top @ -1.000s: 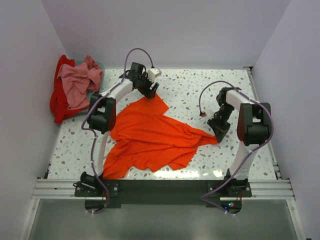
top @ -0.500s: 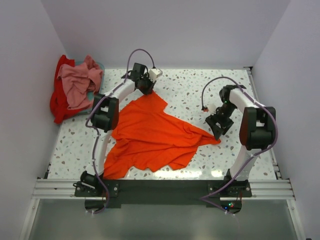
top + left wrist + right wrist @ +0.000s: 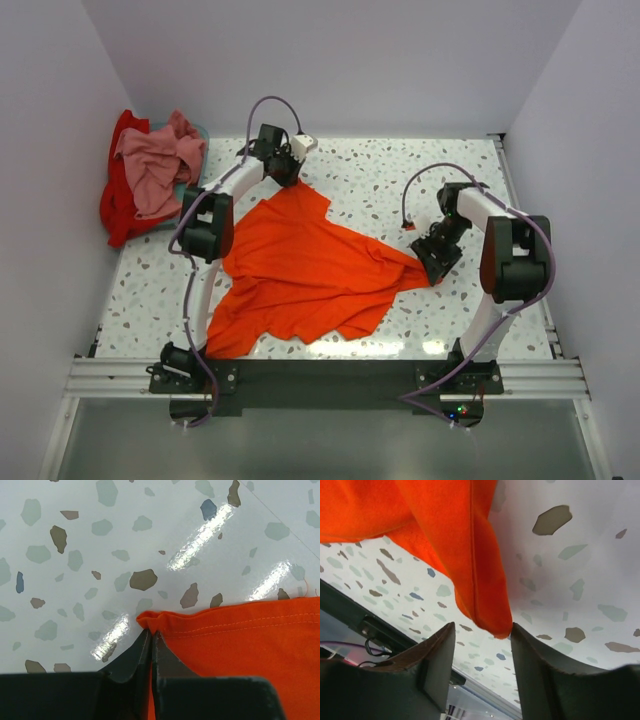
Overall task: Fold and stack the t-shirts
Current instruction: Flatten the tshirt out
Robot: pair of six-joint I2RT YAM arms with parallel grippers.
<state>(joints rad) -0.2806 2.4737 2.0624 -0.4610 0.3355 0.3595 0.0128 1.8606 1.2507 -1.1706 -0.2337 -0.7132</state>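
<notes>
- Left hand (image 3: pixel 151 636) is pinching the orange shirt (image 3: pixel 240 647); right hand (image 3: pixel 482 626) is gaping around its corner.
- Nothing folded; pink shirt (image 3: pixel 152 165), red shirt (image 3: pixel 117 212) are waiting left of both.

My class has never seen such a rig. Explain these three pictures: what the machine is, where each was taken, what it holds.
Two robot arms work at a speckled table. One picture looks down from above; the close-ups come from a camera on each wrist. An orange t-shirt lies spread out; a pink t-shirt and a red t-shirt are heaped at the far left. The left gripper pinches one orange corner. The right gripper is open, another corner between its fingers.
</notes>
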